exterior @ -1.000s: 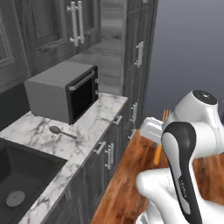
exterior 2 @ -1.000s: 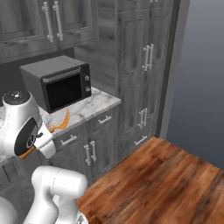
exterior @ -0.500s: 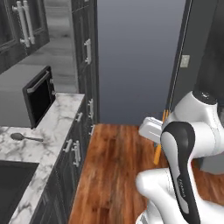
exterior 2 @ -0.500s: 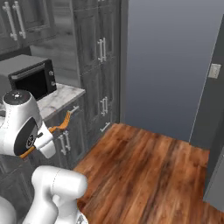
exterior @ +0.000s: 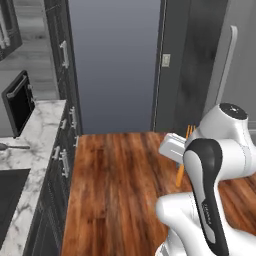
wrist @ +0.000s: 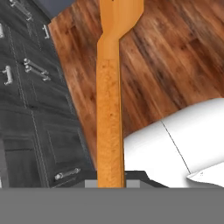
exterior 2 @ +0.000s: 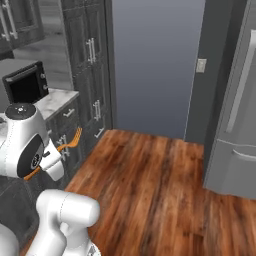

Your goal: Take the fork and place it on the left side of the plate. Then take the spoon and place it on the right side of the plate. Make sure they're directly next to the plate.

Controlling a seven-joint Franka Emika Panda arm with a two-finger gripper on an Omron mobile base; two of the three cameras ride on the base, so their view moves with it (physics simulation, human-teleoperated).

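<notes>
My gripper [exterior: 176, 150] is held close in front of the arm, shut on the fork [exterior: 180, 175], a slim bright orange one. Its tines [exterior 2: 76, 136] stick out past the hand, above the wooden floor. In the hand view the fork's handle [wrist: 108, 122] runs straight up from between the fingers. The spoon [exterior: 12, 146], dark grey, lies on the marble counter [exterior: 40, 125] at the far left, well away from the gripper. The plate is out of view.
A black microwave [exterior: 17, 102] stands on the counter, with a dark sink [exterior: 7, 200] nearer me. Dark cabinets [exterior 2: 92, 75] line the left side. A grey fridge [exterior 2: 235, 125] stands on the right. Wooden floor [exterior 2: 150, 190] lies ahead, up to a blue-grey wall.
The whole picture has swung: the base has turned right, so counter, microwave and spoon slid to the left edge and the fridge came in. The fork stays in the shut gripper.
</notes>
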